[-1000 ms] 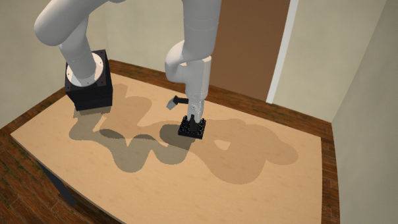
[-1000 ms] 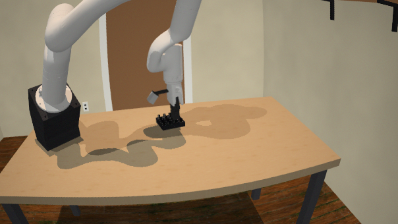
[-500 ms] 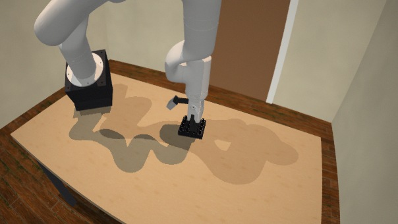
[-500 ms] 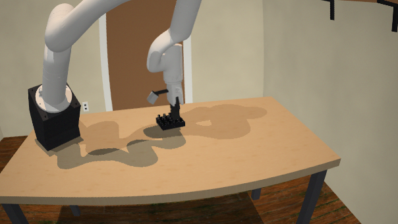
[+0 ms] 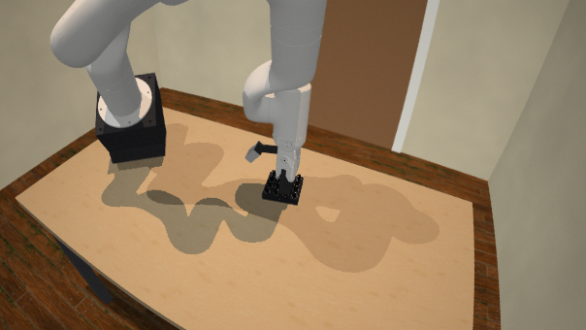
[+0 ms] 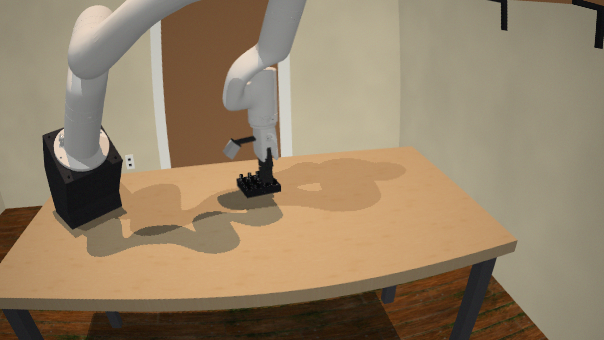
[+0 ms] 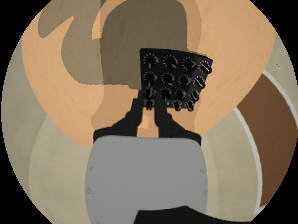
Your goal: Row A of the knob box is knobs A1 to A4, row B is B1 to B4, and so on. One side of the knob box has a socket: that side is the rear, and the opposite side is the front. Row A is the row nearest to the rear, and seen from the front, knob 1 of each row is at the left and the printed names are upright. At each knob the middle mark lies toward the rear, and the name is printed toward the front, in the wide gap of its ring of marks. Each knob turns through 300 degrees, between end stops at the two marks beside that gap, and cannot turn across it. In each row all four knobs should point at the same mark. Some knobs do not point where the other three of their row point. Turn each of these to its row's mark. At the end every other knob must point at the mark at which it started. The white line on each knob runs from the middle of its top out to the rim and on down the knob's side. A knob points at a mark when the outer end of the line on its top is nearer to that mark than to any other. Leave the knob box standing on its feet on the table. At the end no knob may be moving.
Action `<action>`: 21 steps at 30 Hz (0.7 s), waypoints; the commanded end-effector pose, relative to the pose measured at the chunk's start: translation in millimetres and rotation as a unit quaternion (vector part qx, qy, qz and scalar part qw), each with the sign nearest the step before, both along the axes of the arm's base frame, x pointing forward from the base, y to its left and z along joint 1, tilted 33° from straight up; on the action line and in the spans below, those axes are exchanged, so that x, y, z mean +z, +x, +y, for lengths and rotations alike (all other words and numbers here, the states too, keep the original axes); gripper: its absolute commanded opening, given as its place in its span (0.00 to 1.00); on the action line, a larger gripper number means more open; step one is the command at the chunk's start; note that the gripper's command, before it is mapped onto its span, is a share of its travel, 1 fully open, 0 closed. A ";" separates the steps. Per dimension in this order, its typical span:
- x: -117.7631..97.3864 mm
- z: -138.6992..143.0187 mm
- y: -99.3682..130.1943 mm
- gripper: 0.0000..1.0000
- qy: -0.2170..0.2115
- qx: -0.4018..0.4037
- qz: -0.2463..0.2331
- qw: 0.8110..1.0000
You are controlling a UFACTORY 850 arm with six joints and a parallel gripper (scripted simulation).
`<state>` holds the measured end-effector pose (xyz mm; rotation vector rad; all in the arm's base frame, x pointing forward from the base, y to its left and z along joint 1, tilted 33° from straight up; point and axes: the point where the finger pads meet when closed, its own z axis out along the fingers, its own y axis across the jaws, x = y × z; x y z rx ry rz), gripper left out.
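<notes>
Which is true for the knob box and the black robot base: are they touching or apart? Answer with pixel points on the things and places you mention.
Apart. The top view shows bare tabletop between the knob box (image 5: 281, 199) (image 6: 264, 191) (image 7: 170, 54) and the base (image 5: 138, 146) (image 6: 87, 192).

No visible change from the earlier pictures: the arm (image 5: 297, 44) (image 6: 87, 100), pincer (image 5: 286, 192) (image 6: 266, 181) (image 7: 149, 97) and knob box (image 5: 280, 199) (image 6: 263, 191) (image 7: 160, 69) look the same.
</notes>
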<state>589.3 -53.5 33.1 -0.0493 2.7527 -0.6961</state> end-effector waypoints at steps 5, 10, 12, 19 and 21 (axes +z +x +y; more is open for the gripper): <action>-4.4 -2.3 2.2 0.19 0.000 0.000 -0.001 1.000; -5.9 -3.2 2.8 0.19 0.000 0.000 -0.001 1.000; -6.7 -3.6 3.1 0.19 0.000 0.000 -0.001 1.000; -7.6 -4.1 3.4 0.19 0.000 0.000 -0.001 1.000; -7.6 -4.1 3.4 0.19 0.000 0.000 -0.001 1.000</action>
